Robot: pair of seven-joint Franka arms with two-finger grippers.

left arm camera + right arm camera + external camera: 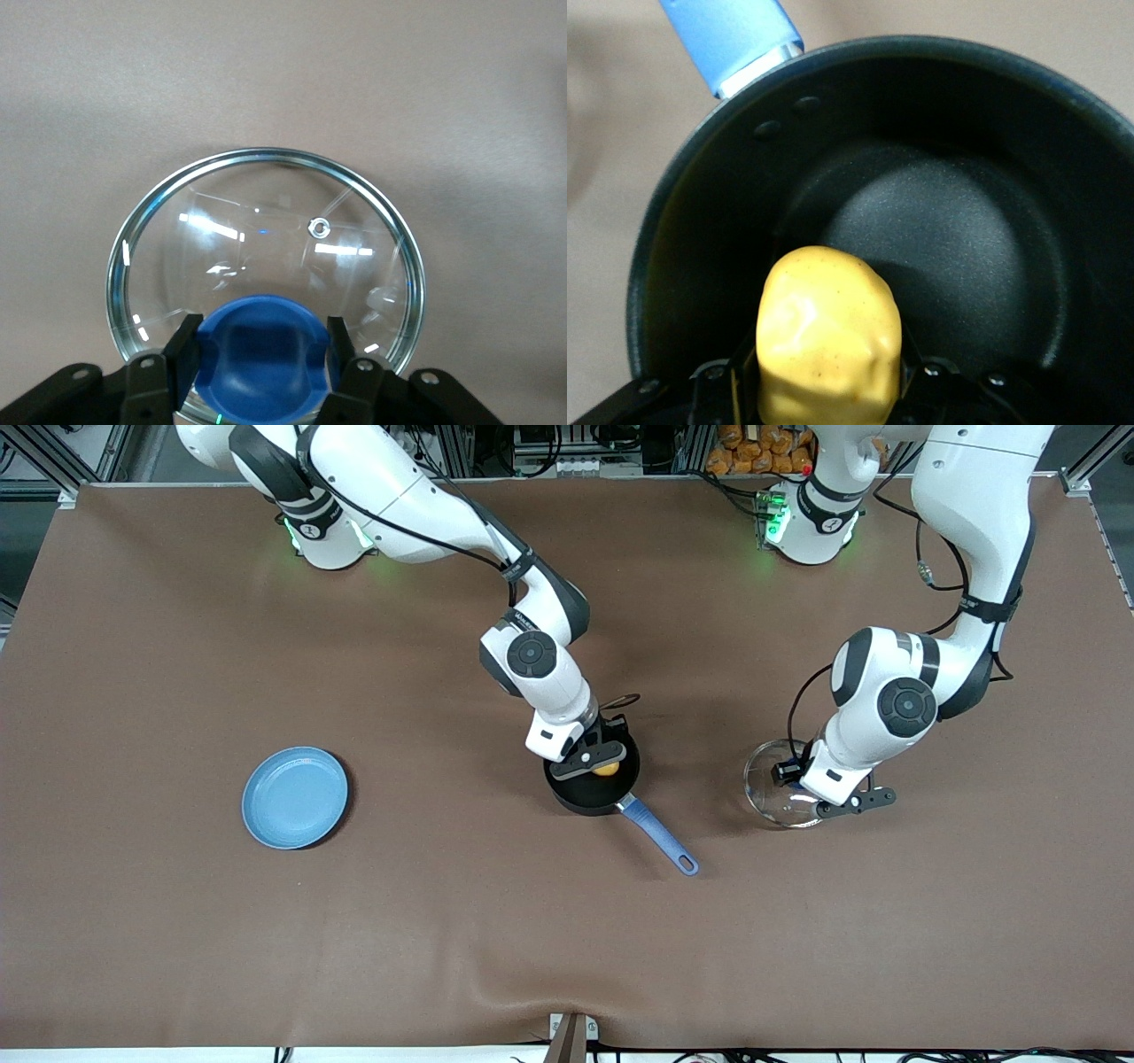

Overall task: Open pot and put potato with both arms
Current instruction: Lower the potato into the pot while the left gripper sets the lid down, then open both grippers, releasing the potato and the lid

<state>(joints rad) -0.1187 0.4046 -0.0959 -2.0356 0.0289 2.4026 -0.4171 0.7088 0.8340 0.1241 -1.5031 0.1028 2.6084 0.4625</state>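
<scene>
Pointing toward the lower right of the front view, the blue handle (660, 837) of the pot (592, 790) runs on a diagonal, its loop end the part of the pot nearest the camera; that diagonal is the pot's long axis. The black pot sits just below centre of the frame, uncovered. Level with it, at lower left, lies a light-blue plate (295, 797) on the brown table (496, 948).

Over the pot's open mouth hangs the right gripper (595, 765), its jaws closed on the potato (606, 769). In the right wrist view the potato (828, 341) stands lengthwise between the pads, its lower end cut off by the frame edge, the pot's dark floor (939, 239) under it.

At right of centre, the left gripper (811, 790) clamps the blue knob (264, 359) of the glass lid (266, 257), apart from the pot toward the left arm's end of the table. The lid (780, 784) is half hidden by the wrist in the front view; it seems to be at or just above the cloth, though I cannot be sure it touches.
</scene>
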